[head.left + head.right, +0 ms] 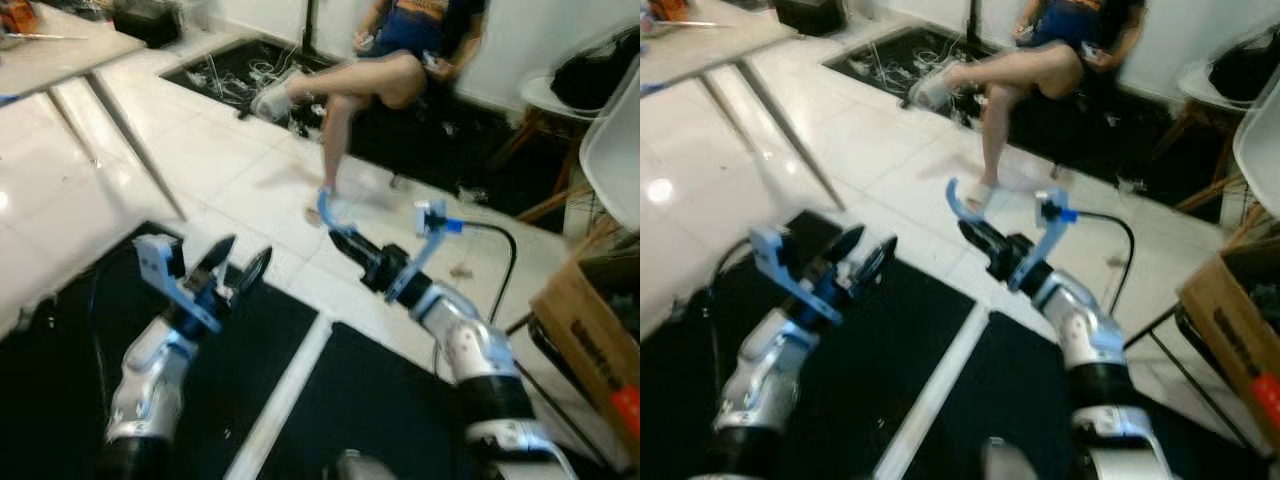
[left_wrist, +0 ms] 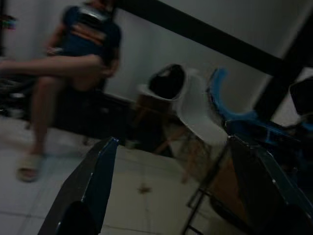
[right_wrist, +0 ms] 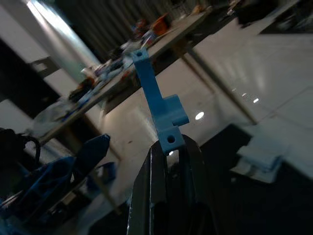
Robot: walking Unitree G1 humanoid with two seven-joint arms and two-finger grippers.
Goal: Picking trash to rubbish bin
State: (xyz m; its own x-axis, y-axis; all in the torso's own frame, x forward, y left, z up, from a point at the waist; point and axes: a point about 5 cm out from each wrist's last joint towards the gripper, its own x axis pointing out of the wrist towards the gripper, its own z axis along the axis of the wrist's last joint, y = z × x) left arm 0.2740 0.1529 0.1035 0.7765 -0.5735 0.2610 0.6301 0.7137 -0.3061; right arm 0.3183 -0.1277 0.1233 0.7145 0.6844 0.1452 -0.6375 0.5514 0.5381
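White glossy floor tiles (image 1: 230, 170) and black floor mats (image 1: 380, 400) make up the room beneath the robot, with everything slightly blurred. At the centre, the right gripper (image 1: 338, 234) is clenched on a small curved blue plastic bracket (image 3: 159, 105), the piece of trash, which sticks up from between its closed black fingers; the right wrist view shows it as a flat blue strip with holes and a side tab. Beside it on the robot's left, the left gripper (image 1: 232, 263) hangs over the black mat with its two fingers spread apart and nothing between them. Beyond the right gripper a seated person's leg (image 1: 345, 110) stretches to the tiles, a sandalled foot just past the bracket's tip. Further out on the right stands a brown cardboard box (image 1: 590, 340), with a white moulded chair (image 1: 615, 150) behind it; far to the left runs a long pale table (image 1: 60, 50). By my judgement the pick is done and the carry is in hand: the next move calls for finding the rubbish bin, which I cannot identify, keeping the grip tight while walking, and steering clear of the person. A red label on the box is too blurred to read; no other writing is legible.
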